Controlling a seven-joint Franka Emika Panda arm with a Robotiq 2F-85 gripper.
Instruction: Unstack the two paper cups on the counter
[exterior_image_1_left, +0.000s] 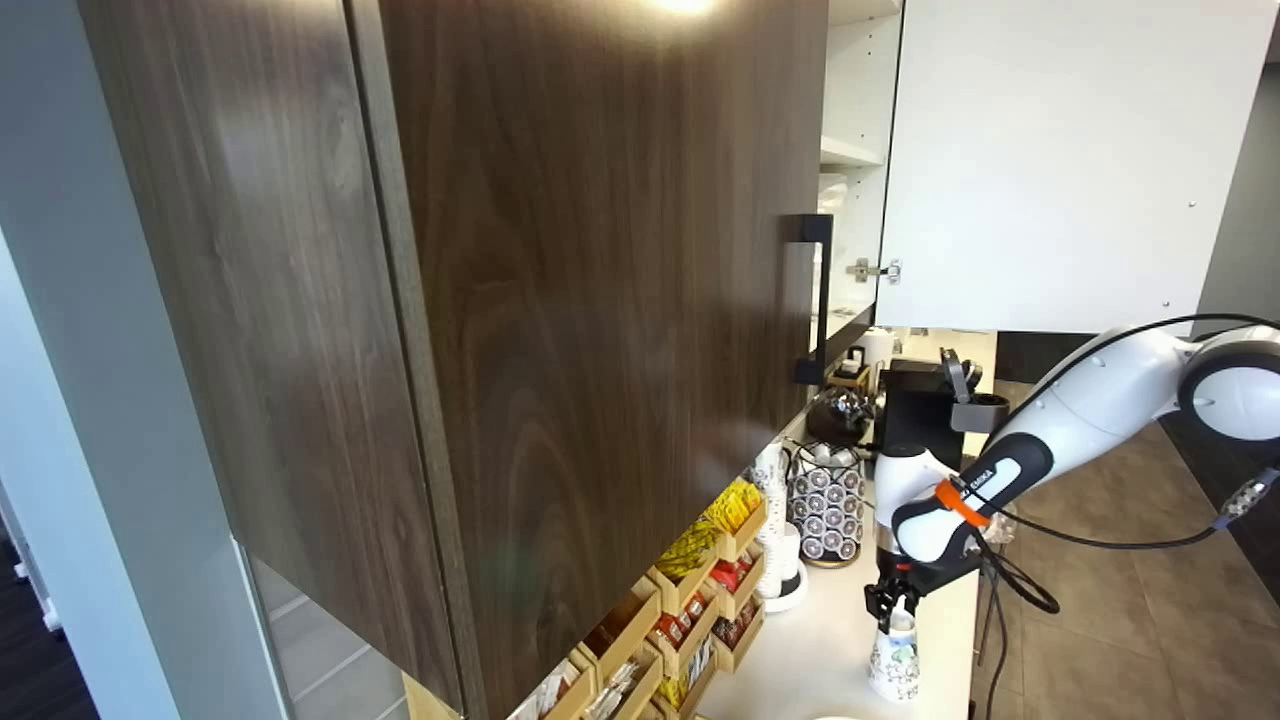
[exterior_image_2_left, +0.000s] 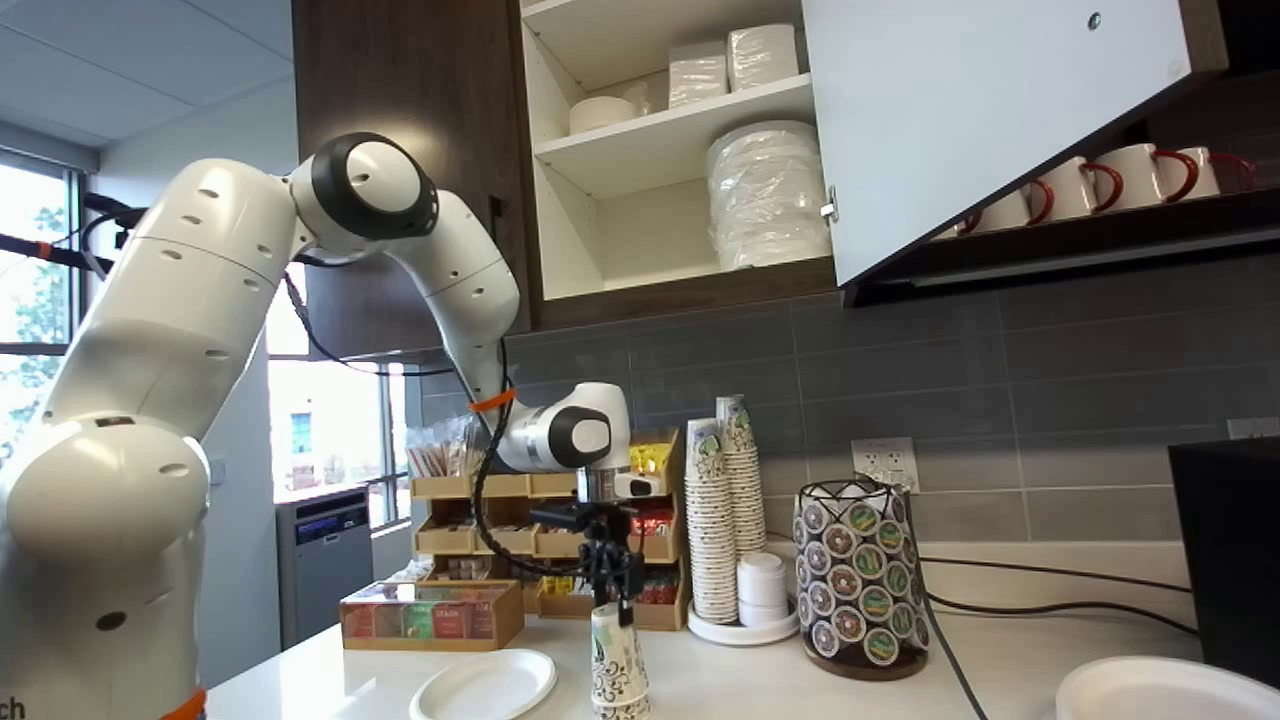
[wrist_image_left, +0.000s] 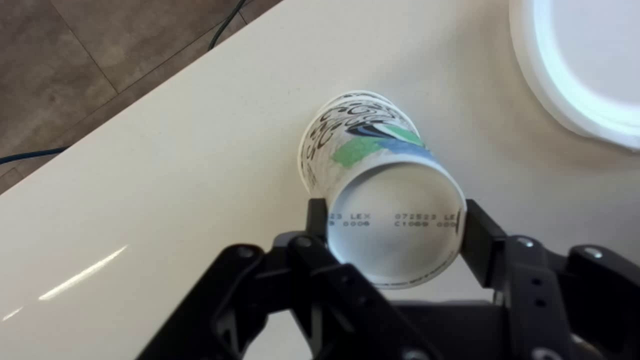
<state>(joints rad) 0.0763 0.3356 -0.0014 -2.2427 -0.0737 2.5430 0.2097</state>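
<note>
Wrist view, left to right: finger pad (wrist_image_left: 316, 220), upturned upper cup (wrist_image_left: 390, 195), opposite pad (wrist_image_left: 480, 240). Gripper (wrist_image_left: 397, 222) judged clamped, pads touching narrow base, presumably chosen for straight upward pull. Lower cup (exterior_image_2_left: 622, 711) sits beneath, rim-down on counter (wrist_image_left: 175, 200); wide mouth should steady it. Whether cups are separating: cannot tell. Clearance, same order: floor (wrist_image_left: 60, 65) beyond diagonal counter edge; bare surface between edge and cups, suited to set-down; white plate (wrist_image_left: 522, 60) at right, apart from cups.

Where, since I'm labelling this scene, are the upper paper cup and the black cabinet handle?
Upper paper cup (wrist_image_left: 396, 227): wrist view, upturned base.
Black cabinet handle (exterior_image_1_left: 825, 290): in an exterior view, its vertical bar.
</note>
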